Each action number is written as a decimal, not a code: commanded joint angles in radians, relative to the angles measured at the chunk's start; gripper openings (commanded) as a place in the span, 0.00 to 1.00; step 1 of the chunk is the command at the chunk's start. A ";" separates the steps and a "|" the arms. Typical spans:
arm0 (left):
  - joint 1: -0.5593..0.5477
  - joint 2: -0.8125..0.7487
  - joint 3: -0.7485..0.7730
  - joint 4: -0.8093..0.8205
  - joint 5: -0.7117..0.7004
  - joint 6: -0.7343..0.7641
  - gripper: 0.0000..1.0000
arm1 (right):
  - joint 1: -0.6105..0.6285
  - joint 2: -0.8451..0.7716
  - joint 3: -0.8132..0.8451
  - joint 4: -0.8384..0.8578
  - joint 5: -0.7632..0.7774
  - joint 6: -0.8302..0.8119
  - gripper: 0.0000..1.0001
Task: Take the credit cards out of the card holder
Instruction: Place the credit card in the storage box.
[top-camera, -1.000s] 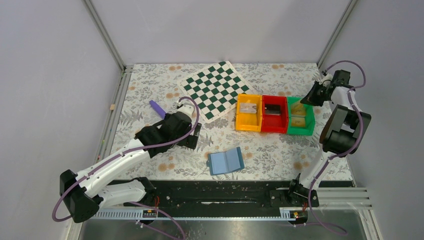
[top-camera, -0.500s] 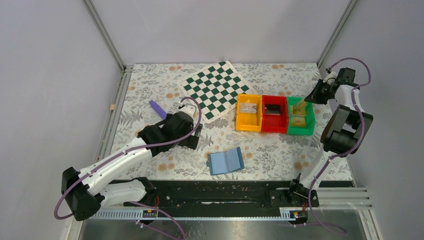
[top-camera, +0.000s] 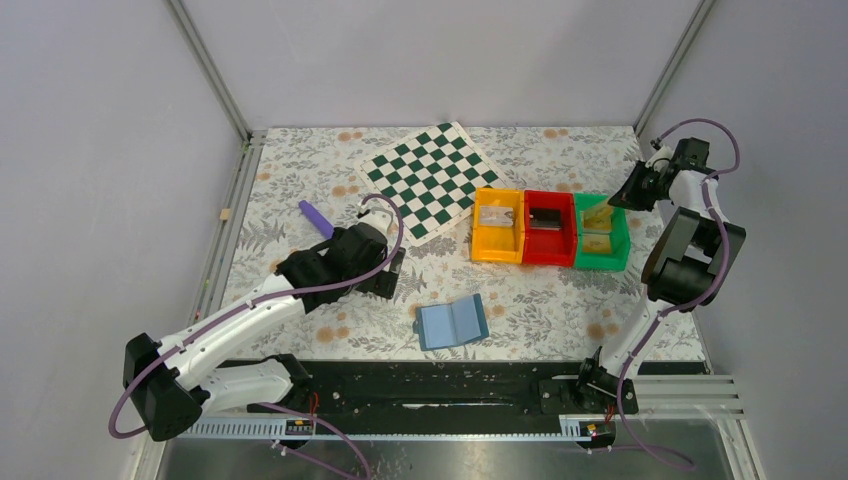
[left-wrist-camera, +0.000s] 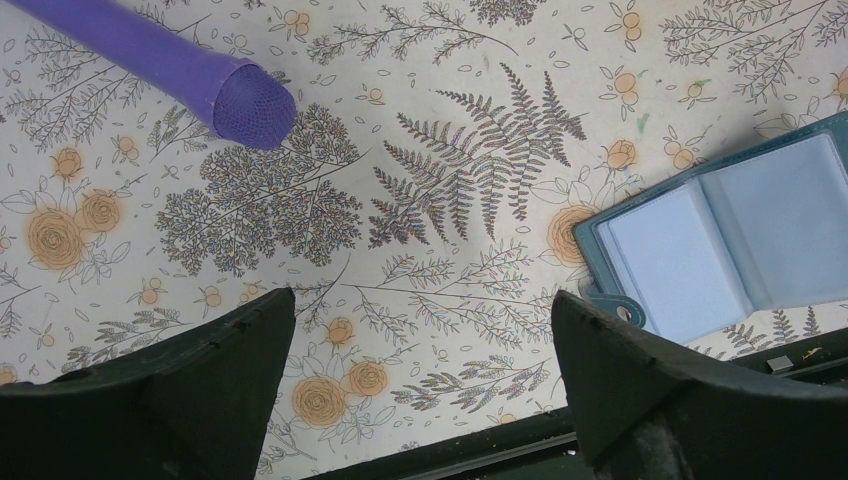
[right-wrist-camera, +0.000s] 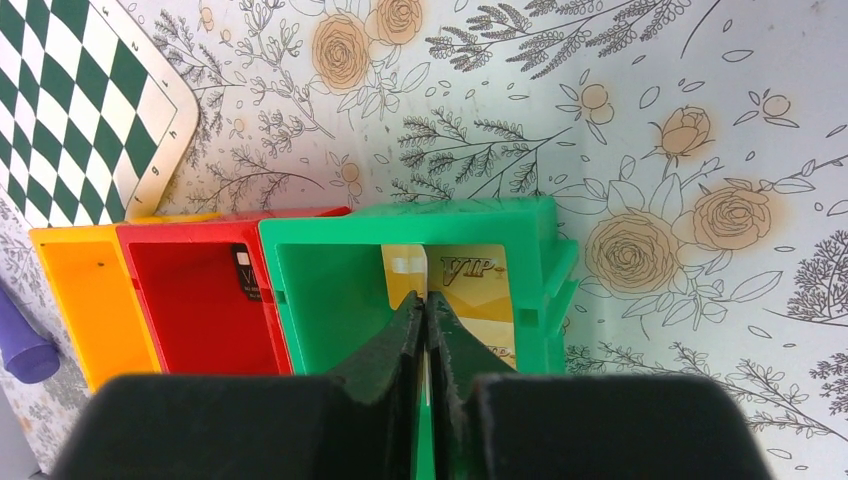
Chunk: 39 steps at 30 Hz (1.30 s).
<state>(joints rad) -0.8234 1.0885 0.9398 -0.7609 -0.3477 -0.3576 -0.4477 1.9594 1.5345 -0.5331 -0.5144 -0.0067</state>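
The blue card holder (top-camera: 452, 321) lies open on the table near the front; its pale inner panels also show in the left wrist view (left-wrist-camera: 720, 240). Two yellow-gold credit cards (top-camera: 598, 228) lie in the green bin (top-camera: 600, 264); the right wrist view shows one marked VIP (right-wrist-camera: 470, 285). My left gripper (top-camera: 392, 272) is open and empty, low over the table left of the holder (left-wrist-camera: 420, 320). My right gripper (top-camera: 622, 195) hangs over the green bin's far right side, jaws pressed together (right-wrist-camera: 425, 305), holding a yellow-gold card by its edge.
An orange bin (top-camera: 478, 240) with a silver card and a red bin (top-camera: 548, 260) with a dark card adjoin the green bin. A green-white chequered board (top-camera: 430, 178) lies at the back. A purple cylinder (top-camera: 315, 218) lies left of my left arm, also seen close by (left-wrist-camera: 170, 70).
My right gripper has drawn back a little to the right, away from the green bin. The left arm has barely shifted. The card holder has not moved.
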 joint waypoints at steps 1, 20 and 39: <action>0.003 -0.006 0.004 0.035 0.006 0.012 0.99 | -0.006 0.001 0.044 -0.008 0.023 -0.010 0.13; 0.004 -0.031 -0.001 0.035 0.015 0.008 0.99 | -0.009 -0.030 0.070 -0.008 0.073 0.083 0.28; 0.003 -0.111 -0.002 0.038 0.041 0.002 0.99 | 0.058 -0.237 -0.207 0.007 0.302 0.348 0.13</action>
<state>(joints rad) -0.8234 1.0298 0.9398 -0.7612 -0.3275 -0.3584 -0.3985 1.8091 1.4197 -0.5243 -0.3183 0.2707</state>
